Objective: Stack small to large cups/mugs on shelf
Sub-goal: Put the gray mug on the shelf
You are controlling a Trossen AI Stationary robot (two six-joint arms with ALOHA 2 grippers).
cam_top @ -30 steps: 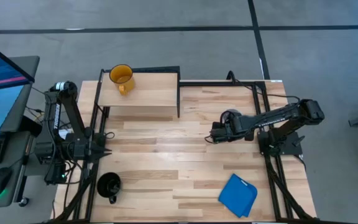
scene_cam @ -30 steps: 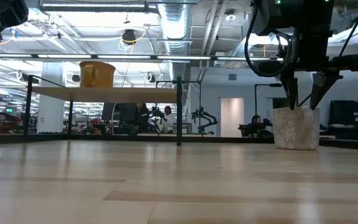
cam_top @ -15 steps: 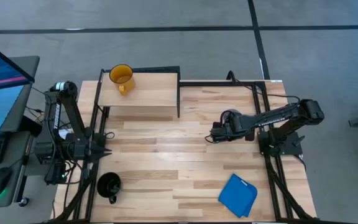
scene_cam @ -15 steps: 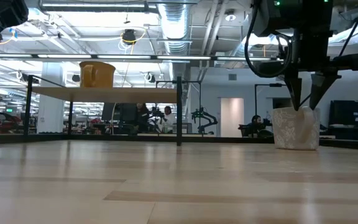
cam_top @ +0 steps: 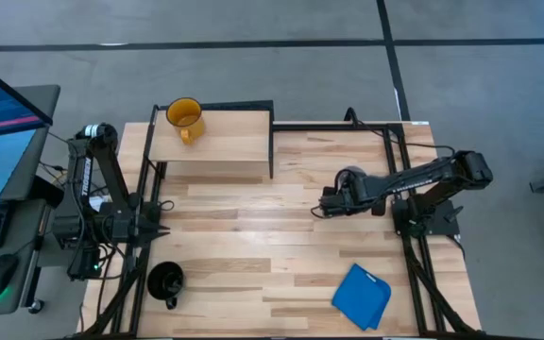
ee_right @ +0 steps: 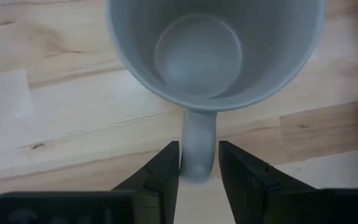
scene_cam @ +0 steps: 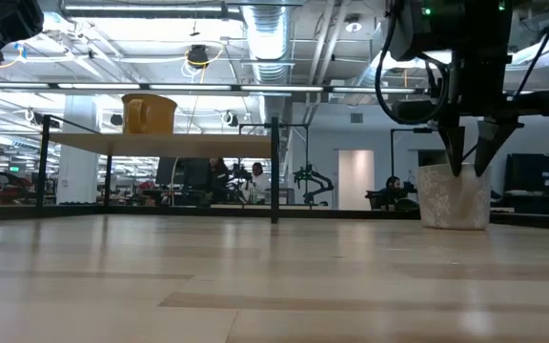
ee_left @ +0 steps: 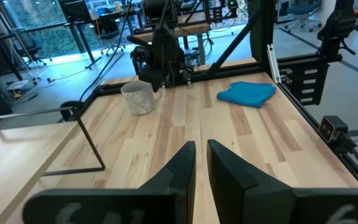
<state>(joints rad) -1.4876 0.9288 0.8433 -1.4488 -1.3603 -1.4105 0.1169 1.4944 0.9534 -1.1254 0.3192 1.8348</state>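
A slatted light-wood tabletop [cam_top: 281, 255] edged with a black metal frame fills the middle of the high view, standing on a grey floor crossed by dark lines, with a monitor and keyboard at the left edge; the low view looks across the boards into a bright workshop of ceiling ducts, strip lights and distant benches where people sit. At the table's far left corner stands the raised light-wood shelf with a black metal frame [cam_top: 220, 144], and a small yellow-orange handled mug [cam_top: 184, 117] sits upright on its far left part. A glossy black handled mug [cam_top: 166, 281] stands on the tabletop at the near left, and a blue folded cloth [cam_top: 362, 296] lies at the near right. The pale grey-white speckled handled mug [scene_cam: 454, 196] stands upright on the table right of centre, well apart from the shelf; seen from straight above, its inside is smooth, plain and bare, its handle pointing toward the wrist. The right gripper [ee_right: 199, 163] hangs directly over that mug, its two dark fingers partly closed on either side of the handle, each pressed against or just beside it, the mug resting on the wood. The left gripper [ee_left: 199, 155] waits high at the table's left side near the black mug, fingers together on nothing.
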